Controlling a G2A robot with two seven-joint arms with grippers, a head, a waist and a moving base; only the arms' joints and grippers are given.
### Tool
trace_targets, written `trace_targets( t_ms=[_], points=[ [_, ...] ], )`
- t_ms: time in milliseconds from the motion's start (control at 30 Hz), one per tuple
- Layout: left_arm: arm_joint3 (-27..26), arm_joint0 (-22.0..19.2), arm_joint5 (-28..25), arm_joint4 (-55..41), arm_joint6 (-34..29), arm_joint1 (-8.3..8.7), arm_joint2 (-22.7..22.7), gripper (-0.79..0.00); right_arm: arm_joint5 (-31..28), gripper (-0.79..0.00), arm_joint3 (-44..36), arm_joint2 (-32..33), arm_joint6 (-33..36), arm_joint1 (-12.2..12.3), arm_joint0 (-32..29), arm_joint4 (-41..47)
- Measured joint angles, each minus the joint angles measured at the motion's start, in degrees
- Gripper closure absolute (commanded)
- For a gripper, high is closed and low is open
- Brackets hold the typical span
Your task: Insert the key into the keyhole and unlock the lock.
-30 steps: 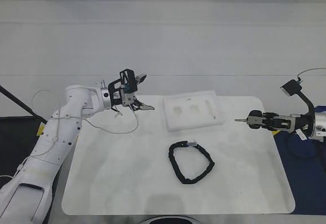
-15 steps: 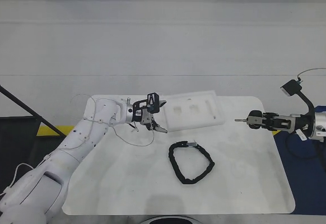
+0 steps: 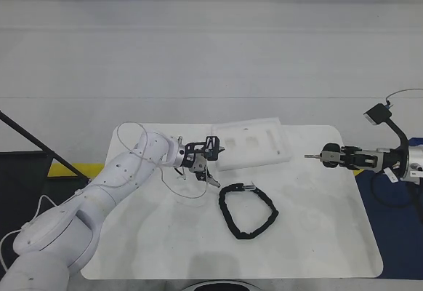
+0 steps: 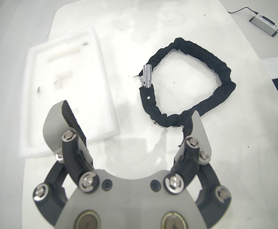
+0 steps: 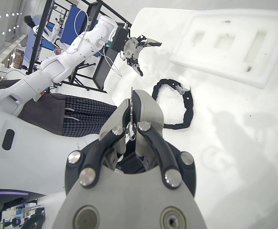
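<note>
Counter [image 3: 306,240] first: white, carrying a foam tray [image 3: 251,143] whose recesses hold a few dark specks. Chain lock [image 3: 248,211] lies near it in a closed loop, its silver cylinder [image 4: 146,76] unentered. Left tool [image 4: 128,114] hovers spread wide just beside the loop, gripping nothing. Right tool [image 5: 134,103], well apart at the counter's edge, is clamped on the key [image 5: 131,91]. Key in hand is done, I'd say; steadying, insertion and turning remain.

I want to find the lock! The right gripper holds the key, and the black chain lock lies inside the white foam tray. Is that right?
Not quite. The right gripper holds the key, but the black chain lock lies on the table beside the white foam tray, not inside it. The left wrist view shows this.
</note>
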Motion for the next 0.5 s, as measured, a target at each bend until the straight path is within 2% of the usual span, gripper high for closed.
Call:
trace_targets(
  t_ms=[400,500],
  points=[
    [0.0,0.1,0.1,-0.1,0.0,0.0,-0.1,-0.785,0.0,0.0,0.0,0.0,0.0,0.0,0.0,0.0],
    [-0.9,2.1,2.4,-2.8,1.5,0.0,-1.1,-0.785,0.0,0.0,0.0,0.0,0.0,0.0,0.0,0.0]
  ],
)
